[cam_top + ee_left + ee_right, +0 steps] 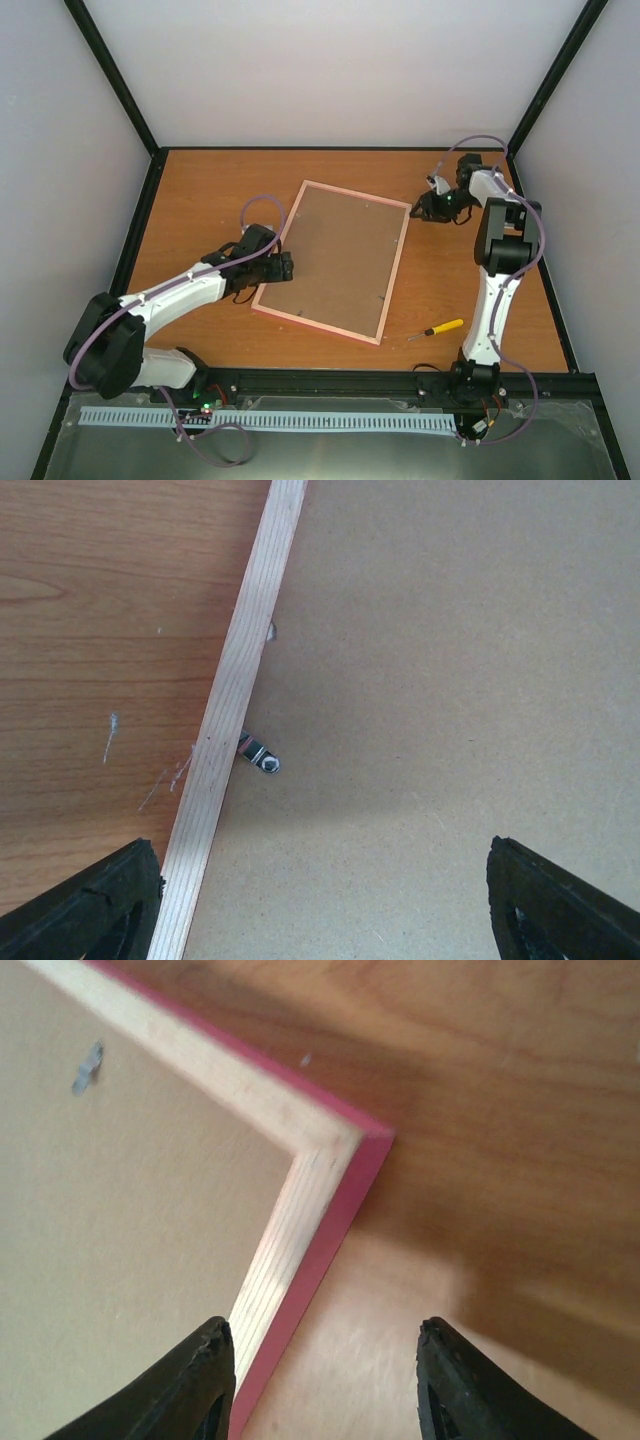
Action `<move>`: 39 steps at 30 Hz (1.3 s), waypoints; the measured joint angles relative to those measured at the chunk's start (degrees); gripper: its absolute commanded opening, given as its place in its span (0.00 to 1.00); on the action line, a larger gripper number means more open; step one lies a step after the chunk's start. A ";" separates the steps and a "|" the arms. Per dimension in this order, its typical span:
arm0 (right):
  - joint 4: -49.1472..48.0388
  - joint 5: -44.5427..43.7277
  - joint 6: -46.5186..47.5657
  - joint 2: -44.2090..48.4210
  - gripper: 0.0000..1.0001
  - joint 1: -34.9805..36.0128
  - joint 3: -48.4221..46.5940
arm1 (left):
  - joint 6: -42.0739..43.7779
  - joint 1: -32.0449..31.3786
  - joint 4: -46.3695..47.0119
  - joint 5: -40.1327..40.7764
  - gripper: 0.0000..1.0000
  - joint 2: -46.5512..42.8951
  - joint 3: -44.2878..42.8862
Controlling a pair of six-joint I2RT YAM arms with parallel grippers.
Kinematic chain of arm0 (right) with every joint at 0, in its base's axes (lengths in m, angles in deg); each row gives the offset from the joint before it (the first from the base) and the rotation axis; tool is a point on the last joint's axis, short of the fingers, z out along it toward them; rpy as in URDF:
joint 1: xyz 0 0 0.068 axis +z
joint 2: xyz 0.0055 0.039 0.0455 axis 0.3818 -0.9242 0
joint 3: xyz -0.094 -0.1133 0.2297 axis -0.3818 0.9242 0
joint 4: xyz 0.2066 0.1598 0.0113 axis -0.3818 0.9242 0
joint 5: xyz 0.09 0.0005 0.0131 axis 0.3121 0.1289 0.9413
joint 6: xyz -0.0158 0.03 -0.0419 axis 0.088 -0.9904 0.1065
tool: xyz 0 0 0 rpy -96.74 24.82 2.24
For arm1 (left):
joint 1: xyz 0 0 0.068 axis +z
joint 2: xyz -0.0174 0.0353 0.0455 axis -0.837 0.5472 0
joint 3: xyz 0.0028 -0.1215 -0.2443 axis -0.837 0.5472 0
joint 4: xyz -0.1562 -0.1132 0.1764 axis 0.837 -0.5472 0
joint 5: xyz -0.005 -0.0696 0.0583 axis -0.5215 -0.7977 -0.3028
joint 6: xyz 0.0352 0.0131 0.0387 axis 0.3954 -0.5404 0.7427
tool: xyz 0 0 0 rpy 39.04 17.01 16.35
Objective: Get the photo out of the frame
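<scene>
The frame (396, 272) lies face down in the middle of the table, thin pink border around it and brown backing board (338, 258) facing up. The photo is hidden beneath that board. My left gripper (283, 268) hovers over the frame's left edge and stands open. In the left wrist view its jaws (320, 855) straddle the pale wood rail (235, 680) and a small metal tab (262, 757). My right gripper (418, 212) is at the frame's far right corner, open. In the right wrist view it (325, 1330) spans the pink edge (340, 1200), holding nothing.
A yellow-handled screwdriver (440, 328) lies on the table near the frame's near right corner. Black posts and white walls enclose the wooden table (200, 190). Another metal tab (87, 1068) sits on the backing board.
</scene>
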 measured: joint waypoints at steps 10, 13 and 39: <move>0.15 -0.79 13.75 24.85 0.50 -0.09 18.91 | 1.75 0.04 1.18 -6.10 0.78 2.36 -0.13; 2.27 -1.25 20.55 32.89 0.49 -0.09 23.93 | 3.32 0.02 2.82 -10.16 0.75 3.23 -0.20; 17.84 -23.71 64.02 67.41 0.47 18.67 56.98 | 7.41 -12.63 13.22 -18.73 0.65 4.37 0.24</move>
